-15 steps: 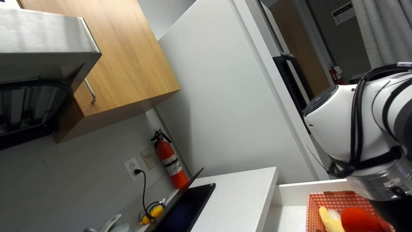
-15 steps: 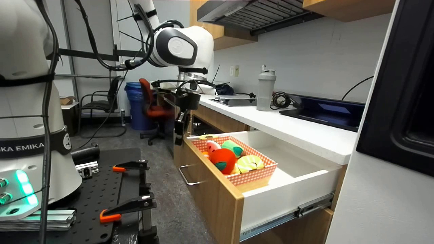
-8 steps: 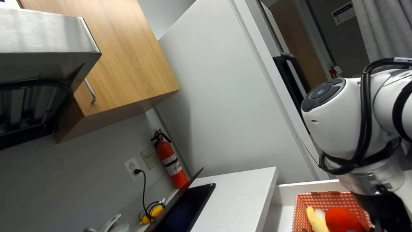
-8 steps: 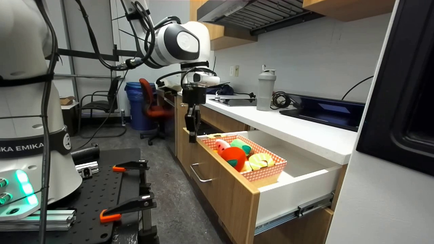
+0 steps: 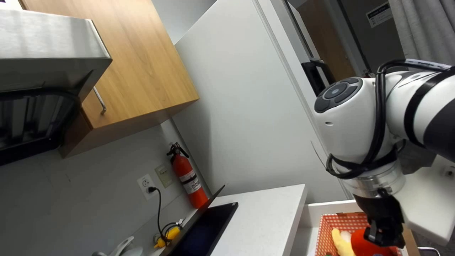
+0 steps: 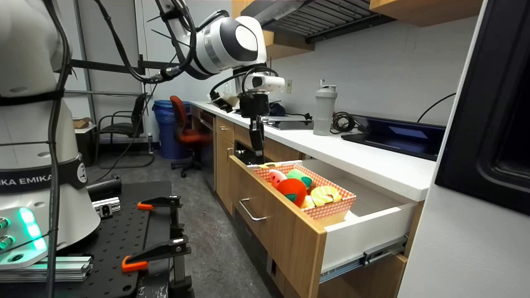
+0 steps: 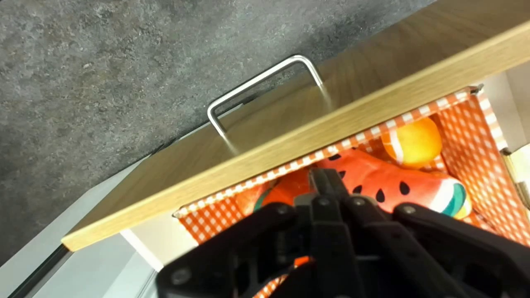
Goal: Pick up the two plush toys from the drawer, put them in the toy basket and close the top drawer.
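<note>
The top drawer (image 6: pixel 364 238) stands pulled out, its wooden front also in the wrist view (image 7: pixel 256 159). The toy basket (image 6: pixel 331 210) of red-orange checked cloth sits inside it against the front panel. The teal-green plush toy (image 6: pixel 297 176) and the roundish red-orange plush toy (image 6: pixel 290 189) lie in the basket. The red-orange one also shows in the wrist view (image 7: pixel 285 190), partly behind the fingers; the teal-green one is hidden there. My gripper (image 6: pixel 259 158) points down above the basket near the drawer front. In the wrist view (image 7: pixel 325 176) its fingers are together with nothing between them.
A watermelon toy (image 7: pixel 389 182), an orange toy (image 7: pixel 416 142) and a yellow item (image 6: pixel 325 195) share the basket. The drawer handle (image 7: pixel 265 76) sticks out in front. The white counter (image 6: pixel 372 159) overhangs behind, with a shaker bottle (image 6: pixel 325 109) and laptop (image 6: pixel 397 132).
The drawer has slid partway in toward the counter, carrying the basket and toys. My gripper has moved toward the counter and risen above the drawer front.
</note>
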You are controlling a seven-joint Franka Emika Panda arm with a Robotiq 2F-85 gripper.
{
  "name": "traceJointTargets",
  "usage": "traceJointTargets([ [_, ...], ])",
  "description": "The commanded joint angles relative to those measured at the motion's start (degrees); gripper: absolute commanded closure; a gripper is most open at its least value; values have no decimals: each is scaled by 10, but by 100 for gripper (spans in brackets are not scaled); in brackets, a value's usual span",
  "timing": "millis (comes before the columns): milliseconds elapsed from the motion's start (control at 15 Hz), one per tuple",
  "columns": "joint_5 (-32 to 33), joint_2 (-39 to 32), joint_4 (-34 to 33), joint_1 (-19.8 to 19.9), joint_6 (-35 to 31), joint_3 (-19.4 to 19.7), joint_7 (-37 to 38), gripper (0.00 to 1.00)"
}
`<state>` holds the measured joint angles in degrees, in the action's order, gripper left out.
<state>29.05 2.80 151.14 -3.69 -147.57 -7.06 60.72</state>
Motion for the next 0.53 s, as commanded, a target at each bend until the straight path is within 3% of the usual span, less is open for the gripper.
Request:
traceJointTargets([
  [0,-21,12,8,0,24,5,-42,100],
  [467,-103,38,40,-8,111,0,-129,100],
])
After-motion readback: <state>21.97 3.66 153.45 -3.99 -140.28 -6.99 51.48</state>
